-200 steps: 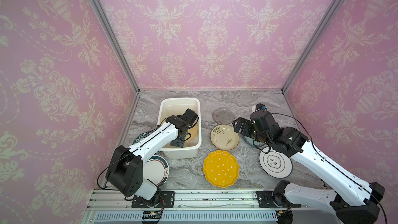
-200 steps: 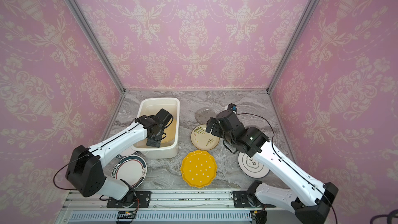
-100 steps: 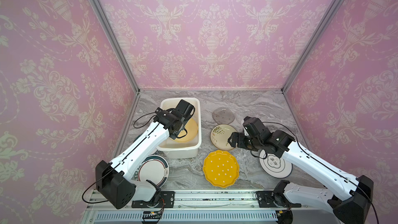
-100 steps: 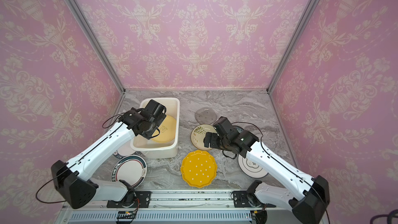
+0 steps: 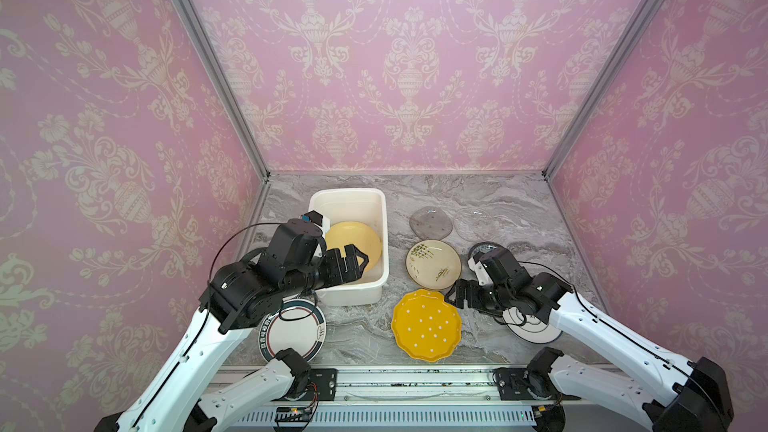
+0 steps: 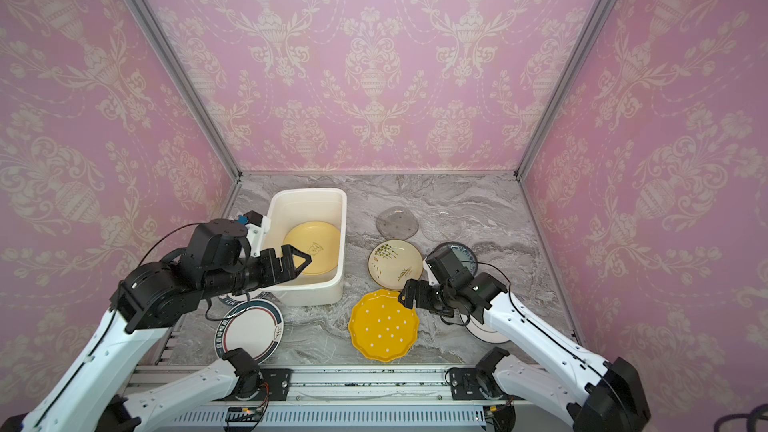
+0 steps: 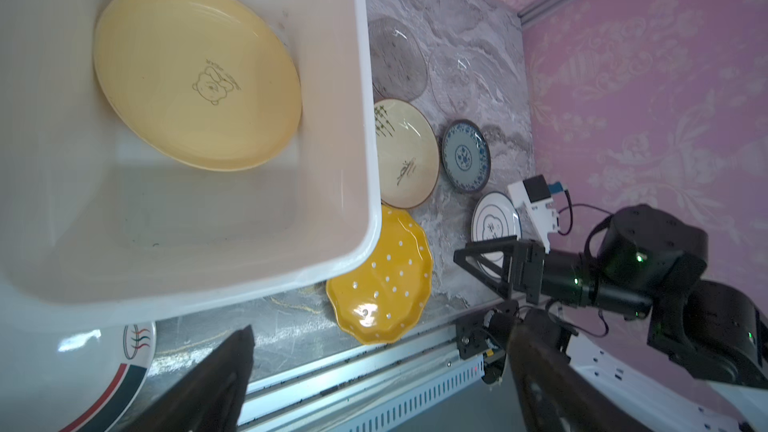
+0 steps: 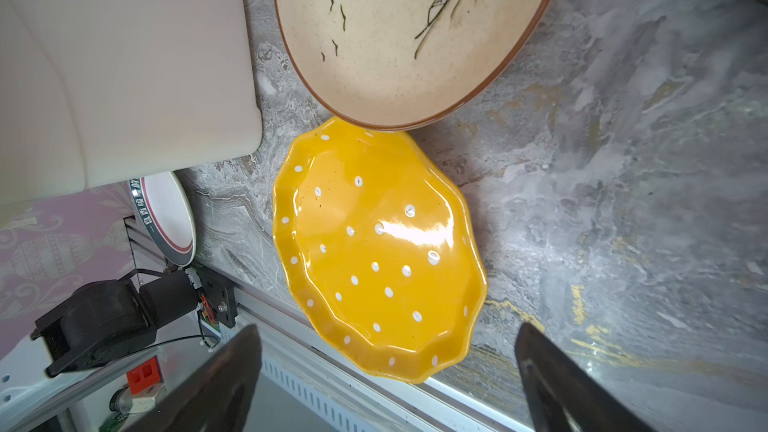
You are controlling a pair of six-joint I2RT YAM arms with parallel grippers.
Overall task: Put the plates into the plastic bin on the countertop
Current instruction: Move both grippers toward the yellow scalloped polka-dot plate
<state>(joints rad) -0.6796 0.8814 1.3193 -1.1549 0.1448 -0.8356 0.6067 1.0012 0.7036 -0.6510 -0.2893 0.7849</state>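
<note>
**Yellow plate binned, at least seven left out**

Pale yellow plate (image 5: 353, 241) is the one piece we can count as done. It lies inside the plastic bin (image 5: 349, 192), left of centre in both top views, tilted with one edge against the bin's wall. Nothing else shows in the bin.

Over the lower end of the bin hovers the left gripper (image 5: 358, 261), its jaws spread wide and holding nothing.

All the other plates lie on the desk (image 5: 519, 201):
- Just right of the bin is the cream plate with green sprigs (image 5: 433, 263).
- Below it, with rims touching or nearly so, is the dotted yellow plate (image 5: 426, 326).
- Above the cream plate is the grey glass plate (image 5: 431, 222), with the clear glass plate (image 5: 476, 224) beside it.
- The blue-patterned plate (image 7: 465, 155) is half hidden by the right arm in the top views.
- Under that same arm, lower right, shows a white plate with a thin dark ring (image 5: 532, 326).
- At lower left, by the rail, is the white dark-rimmed plate (image 5: 295, 332). A sliver of what may be another plate shows behind it.

The right gripper (image 5: 453, 295) hangs at the upper right edge of the dotted yellow plate. Its jaws are apart and empty, and we judge that plate to be next. So we are early in the job, with one plate in and seven or more to carry.
</note>
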